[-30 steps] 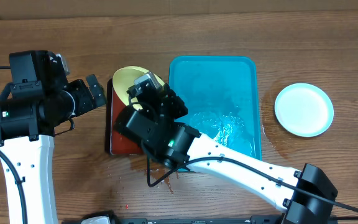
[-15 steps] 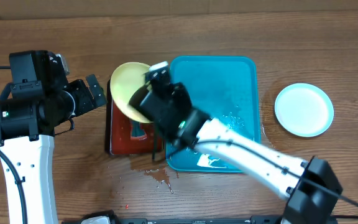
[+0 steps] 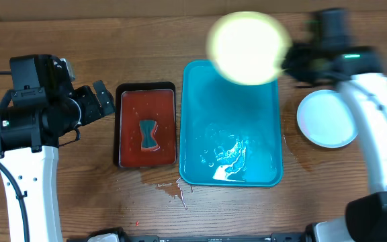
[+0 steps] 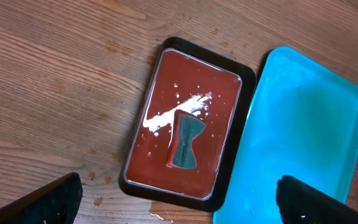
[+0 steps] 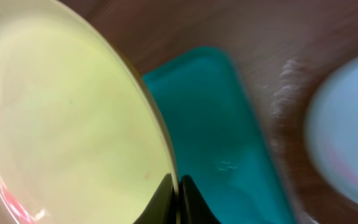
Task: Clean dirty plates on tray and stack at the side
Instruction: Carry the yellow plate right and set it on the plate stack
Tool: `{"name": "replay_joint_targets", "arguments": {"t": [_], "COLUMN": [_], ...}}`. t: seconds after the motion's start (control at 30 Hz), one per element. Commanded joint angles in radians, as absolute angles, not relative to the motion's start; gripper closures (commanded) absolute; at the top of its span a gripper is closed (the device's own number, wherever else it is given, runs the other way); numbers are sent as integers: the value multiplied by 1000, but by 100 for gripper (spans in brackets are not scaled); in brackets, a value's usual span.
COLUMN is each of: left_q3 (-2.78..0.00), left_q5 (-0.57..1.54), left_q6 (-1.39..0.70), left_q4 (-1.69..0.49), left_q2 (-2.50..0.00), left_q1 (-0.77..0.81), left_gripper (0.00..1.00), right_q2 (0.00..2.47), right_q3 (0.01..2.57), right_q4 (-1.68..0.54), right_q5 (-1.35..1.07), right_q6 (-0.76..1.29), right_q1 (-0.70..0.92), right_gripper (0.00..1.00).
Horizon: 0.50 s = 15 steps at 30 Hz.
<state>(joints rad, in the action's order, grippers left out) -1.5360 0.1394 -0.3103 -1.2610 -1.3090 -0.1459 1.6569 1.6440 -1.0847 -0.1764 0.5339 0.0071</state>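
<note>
A pale yellow-green plate (image 3: pixel 248 47) hangs blurred above the far end of the turquoise tray (image 3: pixel 200 94), with my right gripper (image 3: pixel 285 64) shut on its rim. In the right wrist view the two fingers pinch the plate (image 5: pixel 67 118) at its edge, over the tray (image 5: pixel 222 143). A pale blue-white plate (image 3: pixel 328 119) lies on the table to the right of the tray. My left gripper (image 3: pixel 101 101) stands open at the left, its jaws wide apart and holding nothing, just left of the black tray (image 4: pixel 244 81).
The black tray (image 3: pixel 146 89) of red liquid sits left of the turquoise tray, with a dark teal sponge (image 3: pixel 148 134) lying in it. Water pools in the turquoise tray's near half. Red drips spot the wood (image 3: pixel 173 191) in front of both trays.
My right arm swung from over the black tray across the turquoise tray to the upper right, carrying the yellow-green plate. The sponge in the black tray is now uncovered. The left arm stayed still.
</note>
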Motion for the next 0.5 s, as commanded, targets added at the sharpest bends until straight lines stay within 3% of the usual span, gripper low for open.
{"name": "replay_joint_targets", "arguments": {"t": [0.0, 0.23, 0.47], "left_q3": [-1551, -1551, -1551], "left_q5": [147, 147, 147], "left_q6": [-292, -292, -292], "left_q4": [-1260, -1259, -1260], "left_q2": [-1296, -1296, -1296], "left_q1": [-151, -151, -151], "left_gripper": [0, 0, 0], "right_q2": [1646, 1666, 1666], "right_q3": [1618, 1359, 1135], "right_q4": [-1169, -1137, -974], "right_q5": [-128, -94, -221], "right_q6": [485, 477, 437], "right_q1": [-157, -447, -545], "right_gripper": [96, 96, 96]}}
